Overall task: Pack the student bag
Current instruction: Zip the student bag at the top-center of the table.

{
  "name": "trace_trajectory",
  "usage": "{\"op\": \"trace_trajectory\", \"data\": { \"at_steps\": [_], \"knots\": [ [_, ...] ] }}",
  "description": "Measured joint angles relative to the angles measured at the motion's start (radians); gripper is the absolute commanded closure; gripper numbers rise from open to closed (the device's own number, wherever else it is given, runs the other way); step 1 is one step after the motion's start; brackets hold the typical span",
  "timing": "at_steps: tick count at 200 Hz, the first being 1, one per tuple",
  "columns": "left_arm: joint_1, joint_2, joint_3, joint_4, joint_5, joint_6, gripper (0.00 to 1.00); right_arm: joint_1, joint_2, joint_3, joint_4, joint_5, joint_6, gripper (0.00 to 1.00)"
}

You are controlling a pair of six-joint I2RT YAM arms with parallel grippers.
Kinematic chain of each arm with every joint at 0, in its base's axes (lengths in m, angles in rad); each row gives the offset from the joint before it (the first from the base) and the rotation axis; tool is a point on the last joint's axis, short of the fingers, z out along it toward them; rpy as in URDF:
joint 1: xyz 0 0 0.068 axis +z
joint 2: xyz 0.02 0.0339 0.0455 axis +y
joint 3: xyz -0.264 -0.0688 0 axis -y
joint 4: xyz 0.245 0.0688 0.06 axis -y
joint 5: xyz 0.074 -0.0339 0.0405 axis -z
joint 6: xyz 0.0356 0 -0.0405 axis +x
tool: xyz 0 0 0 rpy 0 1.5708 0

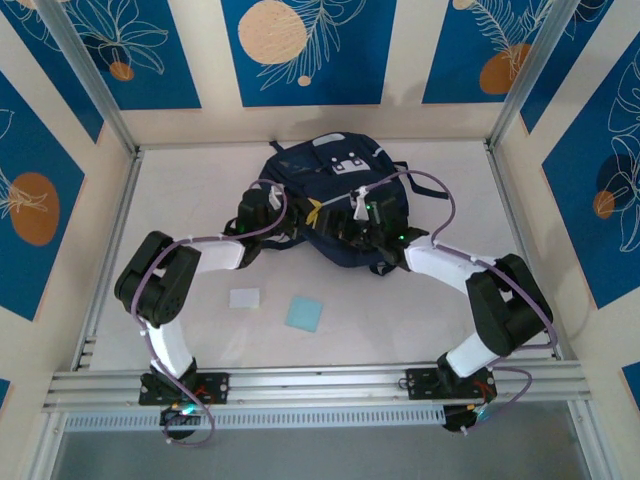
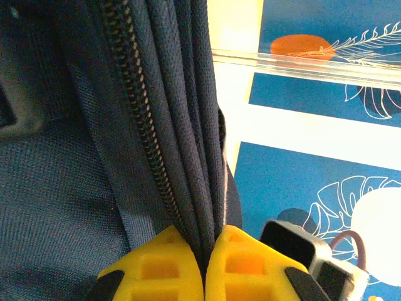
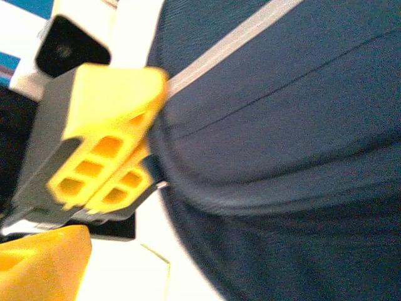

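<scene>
Pinching a fabric fold beside the zip, the left gripper is clamped on the student bag, which lies toward twelve o'clock on the table. The right gripper sits at the bag's four o'clock; its jaws are wide open.

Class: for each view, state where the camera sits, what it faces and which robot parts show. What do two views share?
Top external: above and behind the bases, looking down at the table; left arm, right arm and student bag show.
Left wrist: on the left arm, facing the bag's zipper; the left claw pinches a fabric fold.
Right wrist: on the right arm, facing the bag's side; one right-claw finger shows.
Shared: both wrist views show the left claw.
</scene>
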Motion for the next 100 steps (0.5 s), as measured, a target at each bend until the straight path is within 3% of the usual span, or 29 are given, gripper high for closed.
{"op": "trace_trajectory", "data": {
  "at_steps": [70,100],
  "knots": [
    [-0.003,0.0,0.0,0.002,-0.001,0.007,1.0,0.029,-0.016,0.01,-0.034,0.013,-0.043,0.15],
    [-0.004,0.0,0.0,0.002,-0.002,0.007,1.0,0.053,-0.023,0.021,-0.078,0.068,-0.076,0.3]
  ]
}}
